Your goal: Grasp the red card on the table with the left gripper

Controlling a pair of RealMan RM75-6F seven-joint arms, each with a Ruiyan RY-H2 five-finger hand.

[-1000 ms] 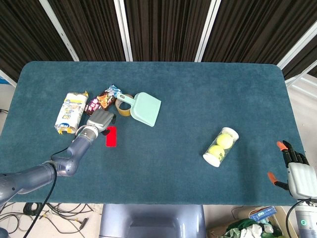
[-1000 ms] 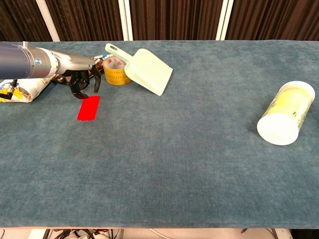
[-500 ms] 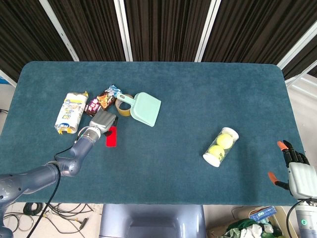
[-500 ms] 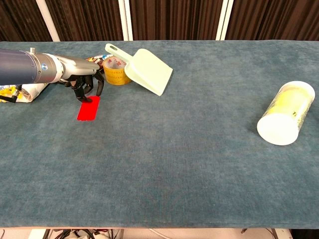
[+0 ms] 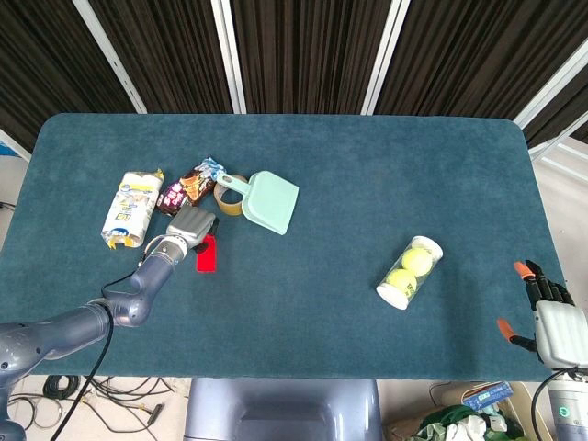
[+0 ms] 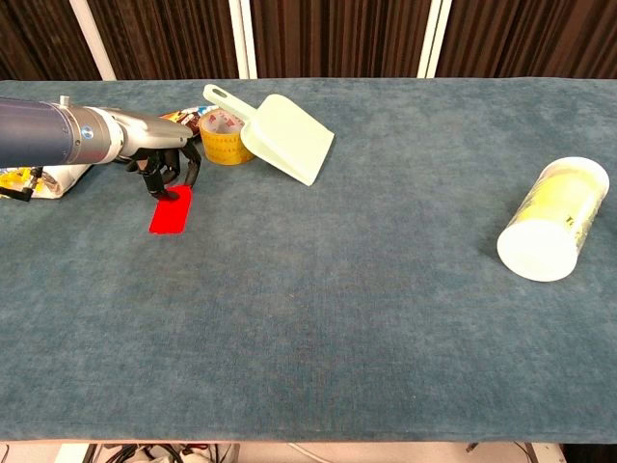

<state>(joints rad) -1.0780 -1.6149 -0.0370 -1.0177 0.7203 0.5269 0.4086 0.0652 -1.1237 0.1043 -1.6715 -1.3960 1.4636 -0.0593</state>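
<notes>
The red card [image 5: 207, 255] lies flat on the blue table, left of centre; the chest view shows the red card [image 6: 170, 212] in full apart from its far end. My left hand [image 5: 189, 224] hangs over that far end with its fingers bent downward. In the chest view, the left hand [image 6: 165, 162] has dark fingertips [image 6: 172, 190] touching the card's far edge, and the card stays flat. My right hand [image 5: 549, 312] hovers over the table's right front corner, fingers apart and holding nothing.
Close behind the left hand are a yellow tape roll [image 6: 226, 138], a pale green dustpan [image 6: 286, 136], a snack wrapper [image 5: 188, 183] and a white bag [image 5: 130, 209]. A canister of tennis balls [image 5: 410, 272] lies on its side at the right.
My left hand has shifted a little to the right and lowered, so its fingertips now rest on the card's far end. The card and the right hand have not moved.
</notes>
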